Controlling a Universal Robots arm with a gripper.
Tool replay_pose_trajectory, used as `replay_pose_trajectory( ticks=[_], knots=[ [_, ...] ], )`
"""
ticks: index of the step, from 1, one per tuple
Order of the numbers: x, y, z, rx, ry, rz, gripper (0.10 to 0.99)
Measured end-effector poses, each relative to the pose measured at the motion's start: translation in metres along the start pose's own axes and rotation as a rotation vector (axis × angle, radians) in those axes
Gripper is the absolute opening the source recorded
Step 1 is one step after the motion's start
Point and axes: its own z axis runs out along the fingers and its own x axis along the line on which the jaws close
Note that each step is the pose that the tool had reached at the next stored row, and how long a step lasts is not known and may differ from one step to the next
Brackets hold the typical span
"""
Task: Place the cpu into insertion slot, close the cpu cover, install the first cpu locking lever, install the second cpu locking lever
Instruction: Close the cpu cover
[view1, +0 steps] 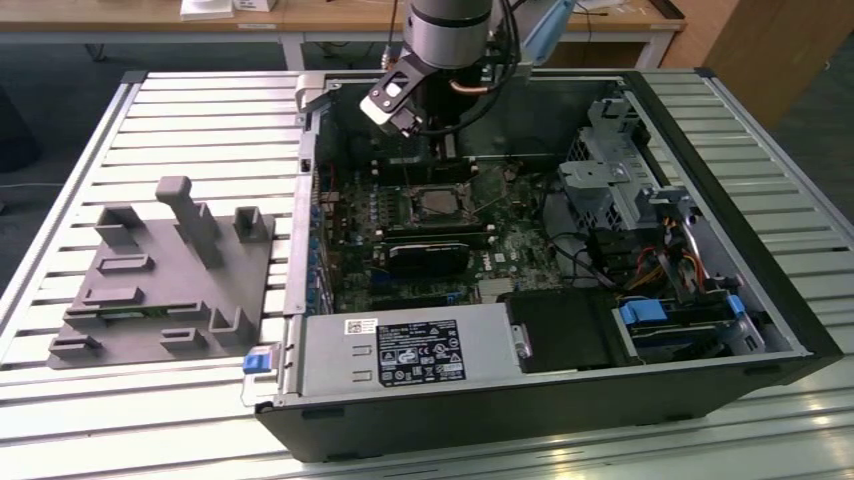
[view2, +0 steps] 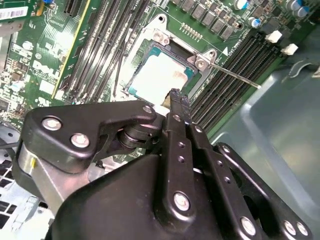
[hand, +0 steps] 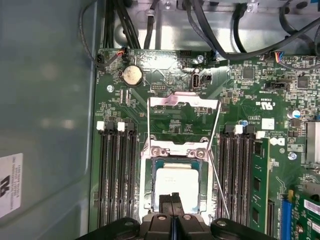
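gripper (hand: 172, 198) is hovering over the edge of the cpu (hand: 176, 179), fingers pressed together, pinching nothing. cpu is sitting in the insertion slot (hand: 146, 185), cpu cover (hand: 185, 102) standing open.

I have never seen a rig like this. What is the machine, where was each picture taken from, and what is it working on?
The machine is a robot arm ending in a gripper, a claw with two fingers. It reaches into an open computer case lying on a slatted table. The exterior view comes from a camera off the arm. Both wrist views come from cameras riding on the arm, looking past the gripper. Under it is the green motherboard. The cpu, a pale square chip, sits in the insertion slot. The cpu cover, a silvery frame, is flipped open. The gripper is shut, holds nothing and is close over the chip. A grey fixture lies at the exterior view's left.
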Motion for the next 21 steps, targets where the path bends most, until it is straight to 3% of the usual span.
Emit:
replay_pose_trajectory(
  ticks=[11,21],
  knots=[
    [0.0005,0.0007,-0.0234,0.003,-0.0001,0.0,0.114],
    [-0.0167,0.0009,-0.0243,0.003,0.0002,0.0,0.114]
  ],
)
